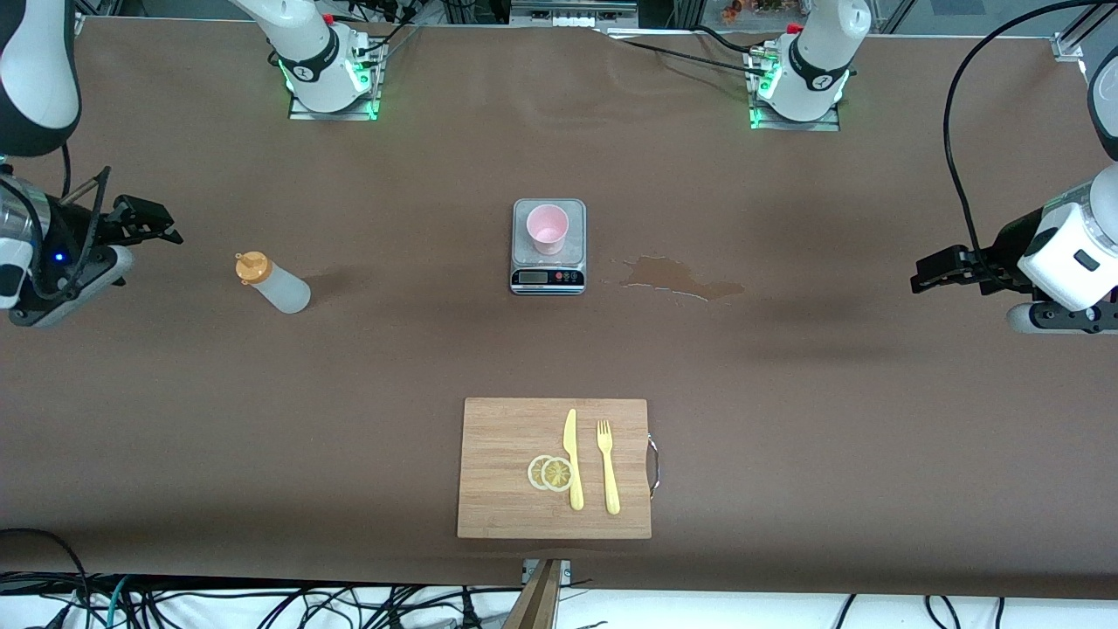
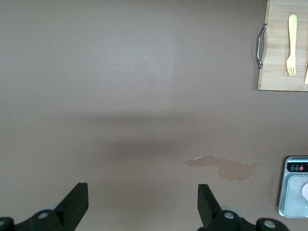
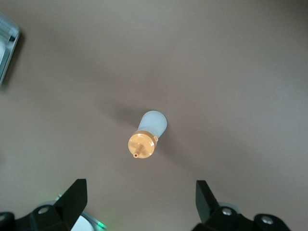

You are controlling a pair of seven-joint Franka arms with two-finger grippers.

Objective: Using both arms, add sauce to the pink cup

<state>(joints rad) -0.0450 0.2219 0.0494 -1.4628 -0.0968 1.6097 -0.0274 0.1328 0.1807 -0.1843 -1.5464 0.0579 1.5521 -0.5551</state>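
Overhead, both end effectors (image 1: pixel 170 229) (image 1: pixel 917 278) agape.

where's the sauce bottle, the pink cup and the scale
sauce bottle (image 1: pixel 278 286): front view, frosted body
pink cup (image 1: pixel 548 229): front view, inside of the cup
scale (image 1: pixel 548 278): front view, display panel

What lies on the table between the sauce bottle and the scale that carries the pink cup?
Nothing: in the front view the stretch of brown table between the sauce bottle and the scale under the pink cup is bare.
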